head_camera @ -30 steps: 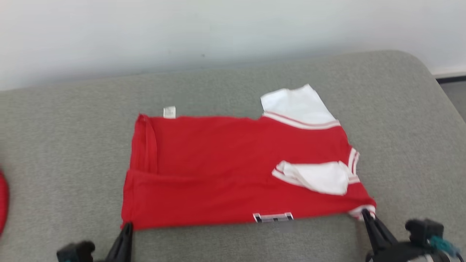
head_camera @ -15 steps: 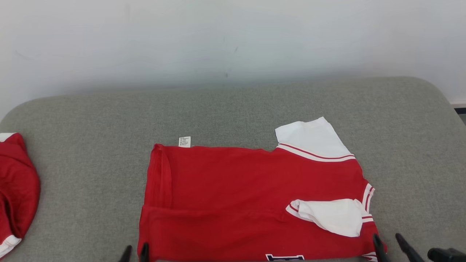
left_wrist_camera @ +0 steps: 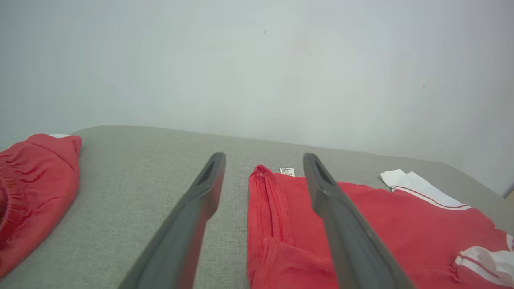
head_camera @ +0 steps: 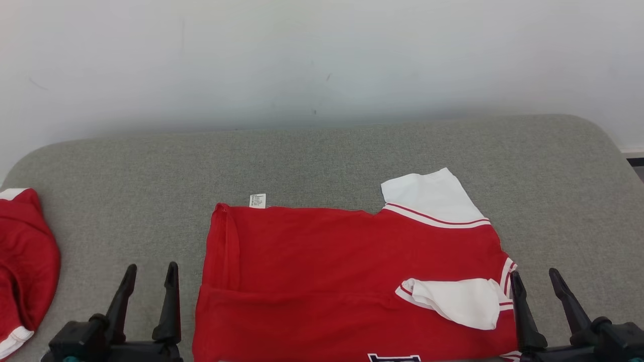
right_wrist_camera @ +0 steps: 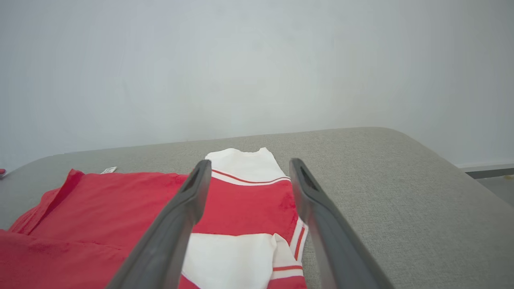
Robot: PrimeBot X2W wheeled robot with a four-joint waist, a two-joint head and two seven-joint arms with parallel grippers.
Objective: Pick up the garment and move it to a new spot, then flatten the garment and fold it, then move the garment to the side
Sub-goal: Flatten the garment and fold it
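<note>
With both grippers now let go, the scene reads as follows.

Change: a second ago both grippers were pinched on the shirt's near corners; the left gripper (head_camera: pixel 149 279) and right gripper (head_camera: pixel 536 286) have since released and drawn back, and the head camera has tilted up meanwhile.

Fingers: apart on both grippers, nothing between them.

Shirt: the red shirt (head_camera: pixel 347 281) lies folded lengthwise at the middle of the worktop (head_camera: pixel 322 161), its near edge cut off by the bottom of the head view; one white sleeve (head_camera: pixel 427 196) juts out at the far right, the other (head_camera: pixel 455 299) is folded over the red body.

Meaning: one fold looks finished; a further fold and the move to the side likely remain.

Label: a small white tag (head_camera: pixel 257 200) pokes from the far edge.

Surface: grey woven fabric with rounded corners, bare around the shirt.

Neighbour: a second red garment (head_camera: pixel 22 261) sits bunched at the left edge, well apart.

Room: a plain pale wall (head_camera: pixel 322 60) stands behind; a dark strip of floor shows at far right.
</note>
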